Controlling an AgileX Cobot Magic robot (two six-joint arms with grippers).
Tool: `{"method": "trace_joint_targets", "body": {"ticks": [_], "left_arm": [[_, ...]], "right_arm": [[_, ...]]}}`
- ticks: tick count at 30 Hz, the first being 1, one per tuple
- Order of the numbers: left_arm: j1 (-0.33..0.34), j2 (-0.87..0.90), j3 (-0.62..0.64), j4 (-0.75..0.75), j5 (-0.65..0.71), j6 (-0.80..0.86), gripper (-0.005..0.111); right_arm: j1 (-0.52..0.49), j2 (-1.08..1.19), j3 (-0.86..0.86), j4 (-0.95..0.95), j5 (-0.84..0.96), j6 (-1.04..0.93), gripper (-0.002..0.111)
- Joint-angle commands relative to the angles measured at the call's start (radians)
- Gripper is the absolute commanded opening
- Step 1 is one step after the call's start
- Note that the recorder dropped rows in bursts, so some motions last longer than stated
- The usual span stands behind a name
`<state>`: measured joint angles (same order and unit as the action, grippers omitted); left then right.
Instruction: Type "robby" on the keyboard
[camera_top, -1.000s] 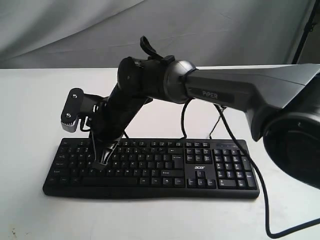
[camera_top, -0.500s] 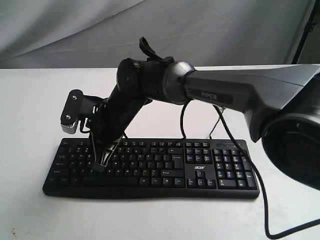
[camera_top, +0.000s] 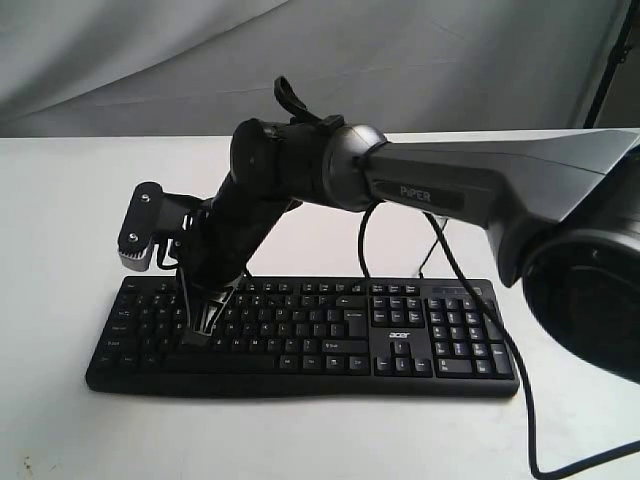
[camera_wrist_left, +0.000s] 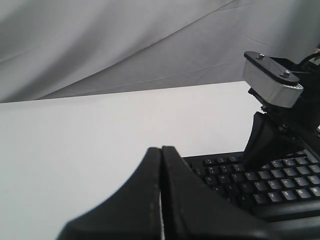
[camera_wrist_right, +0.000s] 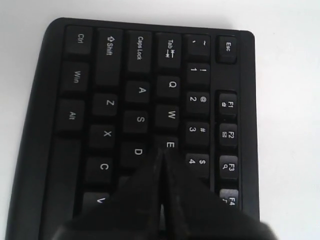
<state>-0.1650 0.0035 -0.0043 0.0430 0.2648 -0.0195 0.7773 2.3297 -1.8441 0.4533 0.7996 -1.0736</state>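
Note:
The black keyboard (camera_top: 300, 340) lies across the white table, with its acer logo by the arrow keys. My right arm reaches across to the keyboard's left part. The right gripper (camera_top: 199, 328) is shut and points steeply down onto the letter keys. In the right wrist view the keyboard's left part fills most of the frame and the shut right gripper (camera_wrist_right: 161, 155) has its tip at the edge of the E key, hiding the key beside it. The left gripper (camera_wrist_left: 161, 150) is shut on nothing, high over the table beside the keyboard (camera_wrist_left: 260, 180) at its left end. It does not show in the exterior view.
A thin black cable (camera_top: 520, 400) loops over the table off the keyboard's right end. The right arm's grey wrist camera (camera_top: 140, 228) juts out above the left keys. A grey cloth backdrop (camera_top: 300, 60) hangs behind the table (camera_top: 60, 200).
The right arm has edged slightly left and its gripper tip has sunk a little toward the keys. The keyboard has not moved.

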Motion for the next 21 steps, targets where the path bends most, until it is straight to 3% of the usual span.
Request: {"method": "trace_joint_targets", "body": {"ticks": [1,21], "left_arm": [[-0.006,-0.003,0.004,0.005,-0.006,-0.003,0.000],[-0.006,-0.003,0.004,0.005,-0.006,-0.003,0.000]], "right_arm": [[0.004,0.006,-0.008,-0.011,-0.003,0.003,0.000],[0.011,0.013,-0.008,-0.026,-0.040,0.003,0.000]]}}
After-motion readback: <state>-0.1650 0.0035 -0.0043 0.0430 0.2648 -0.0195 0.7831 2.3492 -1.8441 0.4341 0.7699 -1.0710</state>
